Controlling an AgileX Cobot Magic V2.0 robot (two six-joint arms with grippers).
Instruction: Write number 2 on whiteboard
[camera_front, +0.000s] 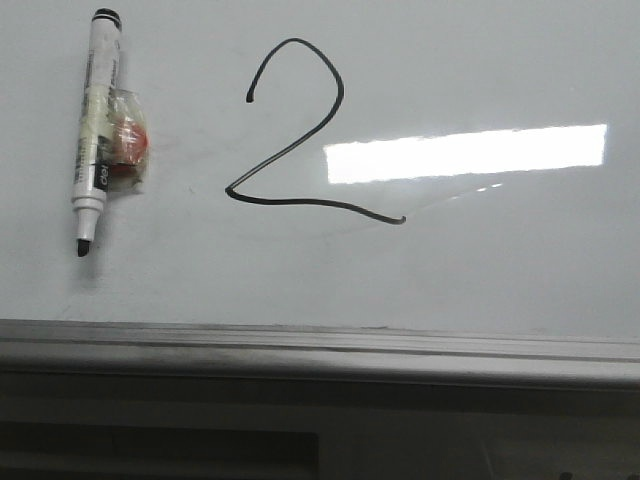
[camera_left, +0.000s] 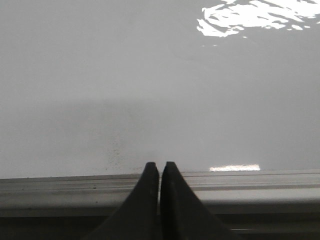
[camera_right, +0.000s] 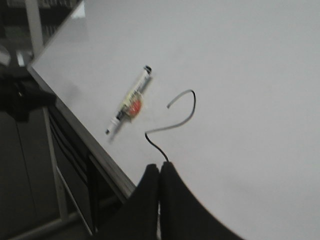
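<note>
I see the number 2 (camera_front: 300, 140) drawn mid-whiteboard (camera_front: 500, 260), above the near ledge. My right pincer (camera_right: 159, 170) is fully closed, empty, near its tail; left pincer (camera_left: 159, 167) closed at the ledge.

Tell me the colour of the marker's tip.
Black tip on the marker; clearest in the front view.

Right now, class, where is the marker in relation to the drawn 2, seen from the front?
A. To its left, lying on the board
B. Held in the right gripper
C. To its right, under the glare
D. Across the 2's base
A: the marker lies on the whiteboard left of the number 2, held by neither gripper.
</note>
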